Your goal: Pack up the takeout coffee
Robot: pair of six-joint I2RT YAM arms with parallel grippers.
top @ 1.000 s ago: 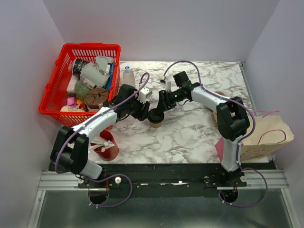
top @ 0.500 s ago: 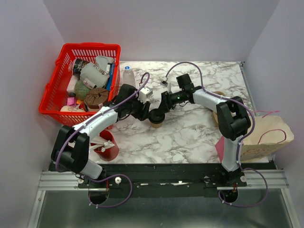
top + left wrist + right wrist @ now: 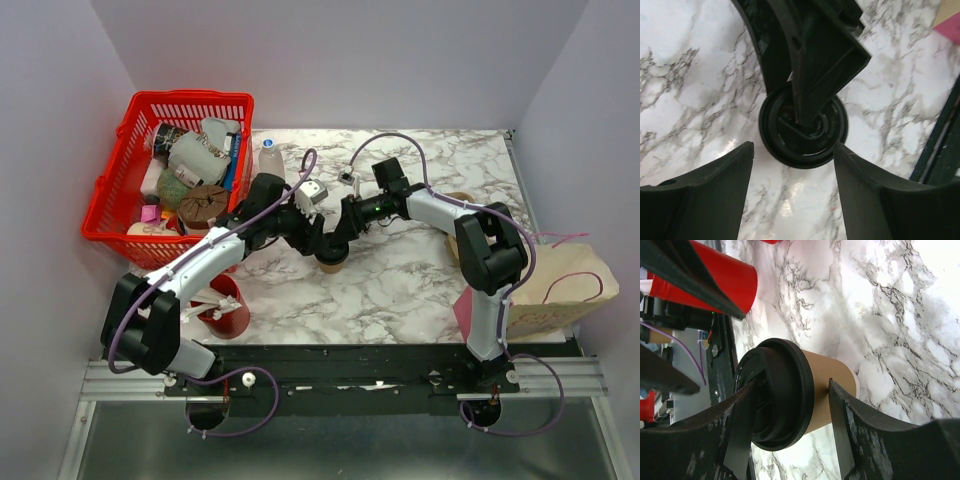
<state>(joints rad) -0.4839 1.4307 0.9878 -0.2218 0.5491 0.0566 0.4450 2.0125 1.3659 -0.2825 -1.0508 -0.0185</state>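
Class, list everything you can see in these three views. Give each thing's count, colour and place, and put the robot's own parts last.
takeout coffee: one, tan cup with black lid, standing mid-table
basket: one, red, far left corner, full of mixed items
bottle: one, clear, beside the basket
red cup: one, holding white sticks, near left edge
paper bag: one, tan, near right corner
table: one, white marble
left gripper: one, black, fingers open either side of the lid
right gripper: one, black, fingers open around the cup
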